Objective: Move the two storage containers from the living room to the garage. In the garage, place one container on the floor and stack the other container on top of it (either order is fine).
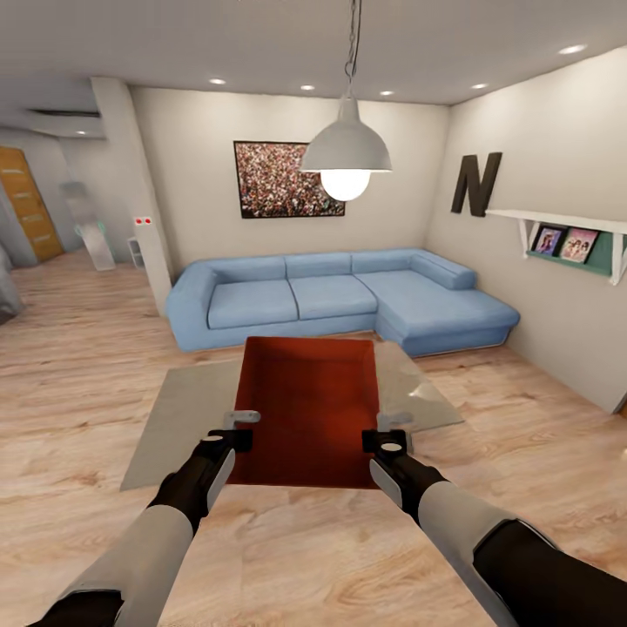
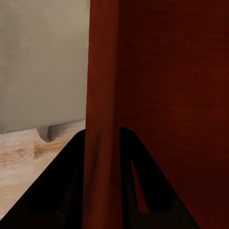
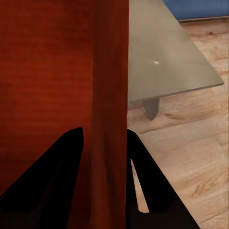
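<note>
Head view: we hold one container (image 1: 309, 409) up in front of us over the glass coffee table in the living room, left gripper (image 1: 233, 433) on its left wall and right gripper (image 1: 388, 435) on its right wall, so the load stays level for carrying. Both wrist views show each gripper pinched onto a thin red wall, one finger inside, one outside. We judge the grasp firm; garage trip not yet started.
</note>
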Controlling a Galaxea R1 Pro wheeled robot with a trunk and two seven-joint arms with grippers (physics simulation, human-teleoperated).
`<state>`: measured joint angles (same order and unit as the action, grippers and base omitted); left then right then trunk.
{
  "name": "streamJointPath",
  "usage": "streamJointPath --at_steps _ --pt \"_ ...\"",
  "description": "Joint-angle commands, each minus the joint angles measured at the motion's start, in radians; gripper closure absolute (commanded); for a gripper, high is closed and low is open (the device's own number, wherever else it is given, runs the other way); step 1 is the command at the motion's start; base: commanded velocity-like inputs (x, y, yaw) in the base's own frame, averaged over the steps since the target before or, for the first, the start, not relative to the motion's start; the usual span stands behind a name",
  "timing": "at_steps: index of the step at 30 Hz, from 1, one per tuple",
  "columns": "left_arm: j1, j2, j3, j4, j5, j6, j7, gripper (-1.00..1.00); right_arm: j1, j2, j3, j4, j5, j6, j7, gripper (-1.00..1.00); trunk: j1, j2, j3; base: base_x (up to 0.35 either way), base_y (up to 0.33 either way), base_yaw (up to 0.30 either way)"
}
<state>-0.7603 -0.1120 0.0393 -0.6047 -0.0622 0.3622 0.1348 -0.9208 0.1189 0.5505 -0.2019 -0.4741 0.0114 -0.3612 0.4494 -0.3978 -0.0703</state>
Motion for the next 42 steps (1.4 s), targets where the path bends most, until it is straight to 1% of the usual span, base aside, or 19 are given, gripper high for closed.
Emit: streamJointPath --at_steps 1,42 --pt "-0.001 -0.006 0.014 0.0 -0.004 0.006 -0.003 1.0 -0.001 0.012 -0.014 -0.004 0.017 -0.007 -0.001 1.0 0.001 -0.002 -0.002 0.0 0.0 0.29" --pt "-0.001 -0.006 0.014 0.0 -0.004 0.006 -0.003 1.0 -0.001 0.012 -0.013 -0.004 0.017 -0.007 -0.001 1.0 0.001 -0.002 0.022 0.0 0.0 0.289"
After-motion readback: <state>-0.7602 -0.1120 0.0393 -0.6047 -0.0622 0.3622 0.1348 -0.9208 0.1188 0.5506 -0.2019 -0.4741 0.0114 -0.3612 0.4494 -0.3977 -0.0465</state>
